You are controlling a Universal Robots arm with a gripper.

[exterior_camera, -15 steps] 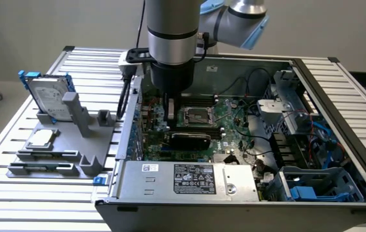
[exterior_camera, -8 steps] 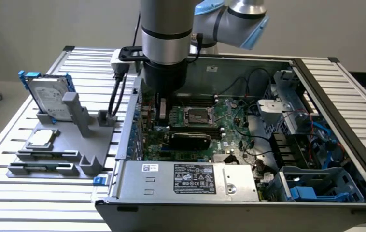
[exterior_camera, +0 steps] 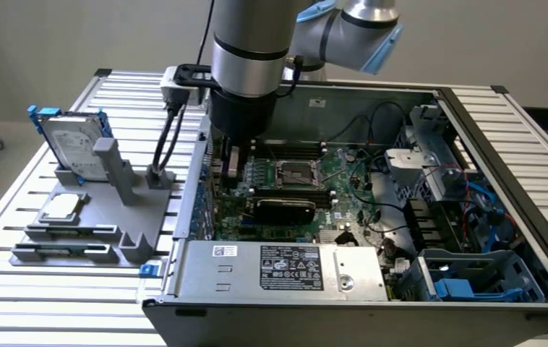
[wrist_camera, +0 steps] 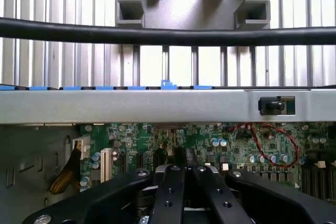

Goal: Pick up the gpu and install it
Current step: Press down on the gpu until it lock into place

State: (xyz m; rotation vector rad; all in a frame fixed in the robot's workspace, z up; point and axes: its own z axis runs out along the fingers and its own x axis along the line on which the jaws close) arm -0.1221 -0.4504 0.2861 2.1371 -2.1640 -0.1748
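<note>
Install step, apparently: the black gripper [wrist_camera: 186,174] – fingers pressed together, card not plainly visible between them – is down inside the open grey computer case [exterior_camera: 505,123], over the green motherboard [exterior_camera: 337,177]; seating demands exact slot alignment.

Robotics lab (open computer case [exterior_camera: 505,181], slatted workbench [exterior_camera: 23,238]).

Showing: one open computer case [exterior_camera: 505,217], one hard drive [exterior_camera: 71,144], one processor chip [exterior_camera: 62,207], one grey holder stand [exterior_camera: 110,217], one gripper [wrist_camera: 185,179].
</note>
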